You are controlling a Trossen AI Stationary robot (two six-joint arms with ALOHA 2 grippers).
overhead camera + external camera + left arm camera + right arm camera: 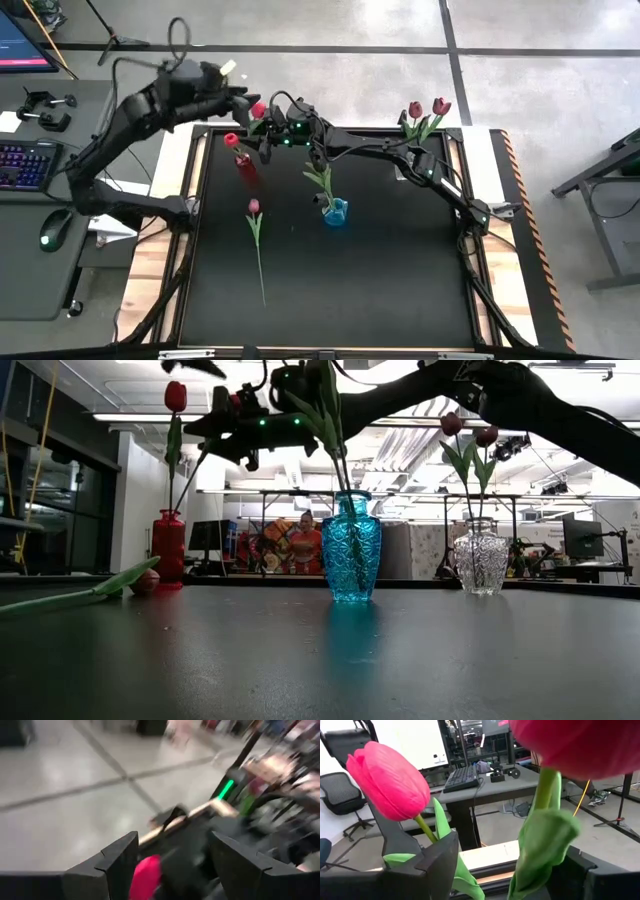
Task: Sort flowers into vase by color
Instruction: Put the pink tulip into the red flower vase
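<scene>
A red vase at the mat's far left holds a red tulip. A second red tulip leans up from that vase. Its stem and leaf pass between the open fingers of my right gripper, which is held level above the vase. My left gripper hovers open just beyond, over the far edge, holding nothing. A blue vase holds a green stem, its head hidden by my right arm. A clear vase holds two dark red tulips. One maroon tulip lies flat on the mat. My right gripper has its fingers on either side of the leaning tulip's leaf, coming at it level from the table's right. I cannot tell whether either finger touches the leaf or the stem. The tulip's lower stem runs down toward the red vase.
A desk with a keyboard and a mouse stands left of the table. The near half of the black mat is bare apart from the lying tulip's stem. A person sits in the room beyond.
</scene>
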